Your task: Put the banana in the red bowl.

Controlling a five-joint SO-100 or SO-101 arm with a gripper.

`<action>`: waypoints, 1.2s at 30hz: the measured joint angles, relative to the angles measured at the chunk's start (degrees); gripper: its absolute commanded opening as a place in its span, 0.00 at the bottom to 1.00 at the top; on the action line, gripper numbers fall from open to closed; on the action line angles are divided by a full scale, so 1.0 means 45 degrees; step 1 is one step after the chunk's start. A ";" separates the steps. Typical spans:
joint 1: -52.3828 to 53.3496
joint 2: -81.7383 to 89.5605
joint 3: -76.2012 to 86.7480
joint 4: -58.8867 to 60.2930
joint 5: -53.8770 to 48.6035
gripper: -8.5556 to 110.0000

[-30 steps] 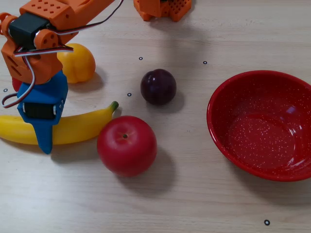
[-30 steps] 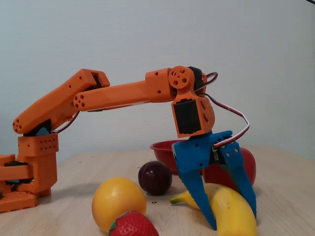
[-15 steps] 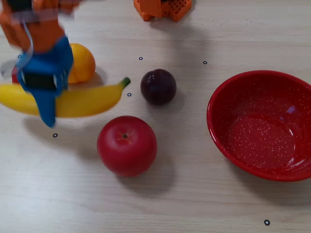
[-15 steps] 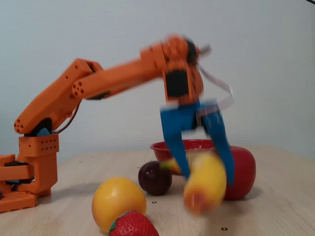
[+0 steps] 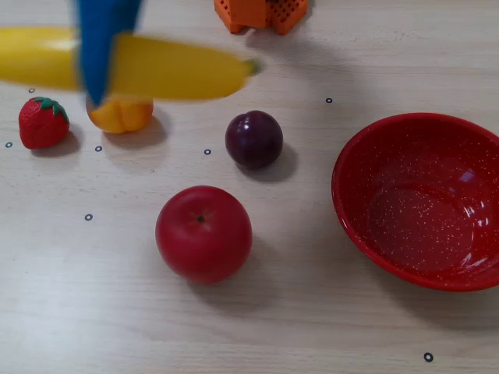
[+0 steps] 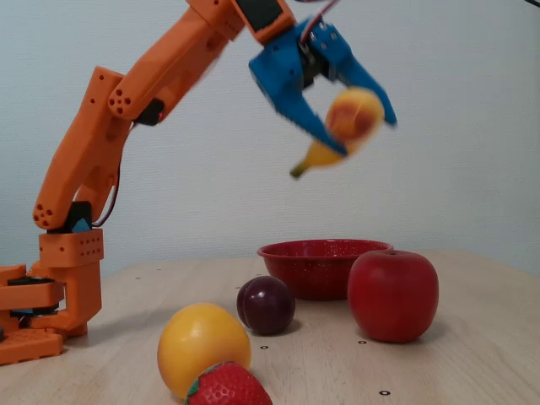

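Observation:
The yellow banana (image 5: pixel 168 72) hangs high above the table, blurred, with my blue gripper (image 5: pixel 95 93) shut on its middle. From the side, the banana (image 6: pixel 353 118) sits between the blue fingers (image 6: pixel 283 84) of the gripper (image 6: pixel 359 135), well above the other fruit, its green stem pointing down and left. The red bowl (image 5: pixel 366 226) with white speckles sits empty on the right of the top-down fixed view. From the side, the red bowl (image 6: pixel 304 257) stands behind the apple, below and slightly left of the banana.
On the wooden table lie a red apple (image 5: pixel 203 232), a dark plum (image 5: pixel 254 139), a strawberry (image 5: pixel 43 123) and a yellow-orange fruit (image 5: pixel 121 115) partly hidden under the banana. The orange arm base (image 5: pixel 260 13) stands at the back.
The gripper has lifted the banana from the table, beside the apple, to high in the air. The strawberry is now uncovered. The other fruit and the bowl have not moved.

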 measured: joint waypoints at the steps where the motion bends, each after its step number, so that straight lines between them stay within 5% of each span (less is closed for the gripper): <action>1: 0.0684 0.0508 0.0000 0.0000 -0.0410 0.07; 15: 0.8008 0.1289 0.0039 0.0020 -0.2324 0.07; 35: 0.9238 -0.5527 0.0039 0.0020 -0.2969 0.08; 36: 0.9238 -0.5586 0.0039 0.0020 -0.2910 0.13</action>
